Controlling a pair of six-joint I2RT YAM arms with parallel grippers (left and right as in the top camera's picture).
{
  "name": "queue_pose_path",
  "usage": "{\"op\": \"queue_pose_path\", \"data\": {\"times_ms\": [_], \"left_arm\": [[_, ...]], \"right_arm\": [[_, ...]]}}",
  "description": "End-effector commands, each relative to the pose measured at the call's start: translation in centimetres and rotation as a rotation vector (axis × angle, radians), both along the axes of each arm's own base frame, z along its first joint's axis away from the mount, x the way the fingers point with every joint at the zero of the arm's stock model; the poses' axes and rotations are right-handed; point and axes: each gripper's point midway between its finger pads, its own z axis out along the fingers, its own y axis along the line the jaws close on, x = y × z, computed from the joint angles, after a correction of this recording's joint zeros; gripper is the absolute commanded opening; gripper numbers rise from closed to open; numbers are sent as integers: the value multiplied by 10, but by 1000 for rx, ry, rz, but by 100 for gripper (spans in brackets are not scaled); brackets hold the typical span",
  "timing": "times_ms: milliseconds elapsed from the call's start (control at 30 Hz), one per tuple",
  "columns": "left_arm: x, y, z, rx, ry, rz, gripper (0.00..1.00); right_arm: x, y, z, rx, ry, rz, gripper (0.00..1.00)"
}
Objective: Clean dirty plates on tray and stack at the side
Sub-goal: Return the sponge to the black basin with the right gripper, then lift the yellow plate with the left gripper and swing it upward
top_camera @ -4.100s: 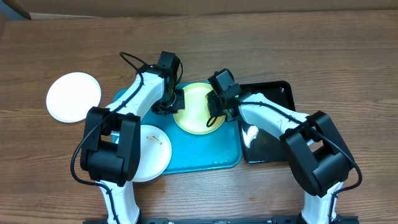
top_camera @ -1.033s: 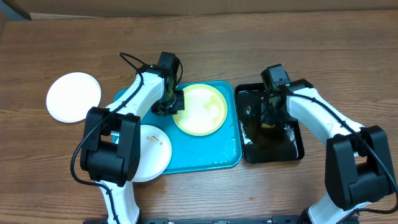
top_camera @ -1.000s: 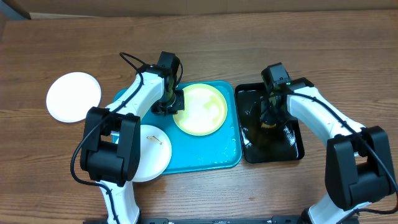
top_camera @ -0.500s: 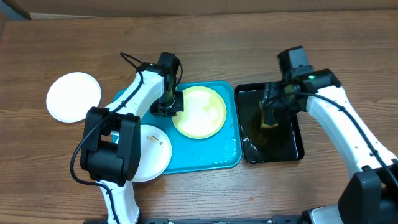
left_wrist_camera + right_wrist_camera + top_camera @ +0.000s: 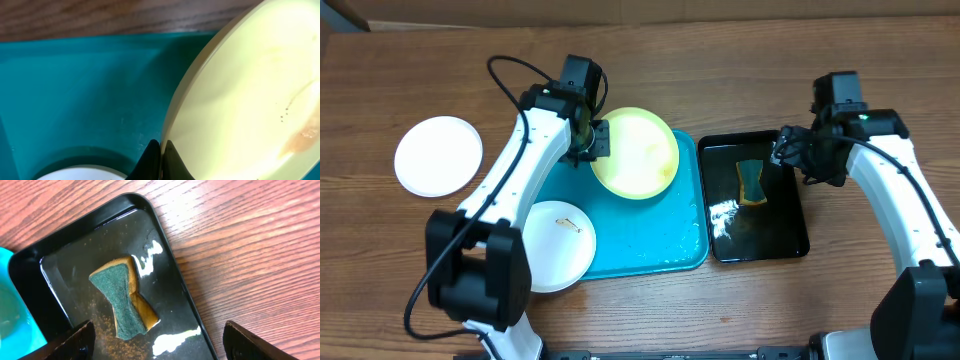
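Note:
My left gripper [image 5: 591,141] is shut on the left rim of the pale yellow-green plate [image 5: 636,152], holding it tilted over the back of the turquoise tray [image 5: 645,245]. In the left wrist view the closed fingertips [image 5: 161,152] pinch that plate's [image 5: 245,95] edge above the tray [image 5: 75,95]. A white plate [image 5: 556,246] with a small dark smudge lies on the tray's front left corner. Another white plate [image 5: 438,155] rests on the table at the left. My right gripper [image 5: 798,156] is open and empty above the black tray's right side.
A glossy black tray [image 5: 782,232] stands right of the turquoise one, wet and speckled with crumbs. A green-and-yellow sponge [image 5: 752,181] lies in it, seen as the sponge [image 5: 125,299] below my right gripper [image 5: 160,345]. Bare wooden table surrounds both trays.
The right gripper let go of the sponge in the black tray, opened and drew up and to the right. The left gripper lifted the yellow-green plate and tilted it.

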Motion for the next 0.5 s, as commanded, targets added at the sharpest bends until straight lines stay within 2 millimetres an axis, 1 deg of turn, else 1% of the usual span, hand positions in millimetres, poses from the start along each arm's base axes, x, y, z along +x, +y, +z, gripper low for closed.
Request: {"op": "queue_pose_path", "data": {"times_ms": [0, 133, 200, 233, 400, 467], "left_arm": [[11, -1, 34, -18, -98, -14, 4], [15, -8, 41, -27, -120, -27, 4], [18, -14, 42, -32, -138, -40, 4], [19, -19, 44, -36, -150, -50, 4], [26, -49, 50, -56, -216, -108, 4], [26, -65, 54, -57, -246, -142, 4]], "right_arm": [[6, -4, 14, 61, -41, -35, 84], [8, -14, 15, 61, -51, -61, 86], [9, -16, 15, 60, -53, -68, 97], [9, -17, 15, 57, -54, -69, 100], [10, -18, 15, 49, -58, -67, 100], [10, -18, 15, 49, -58, -67, 100]]}}
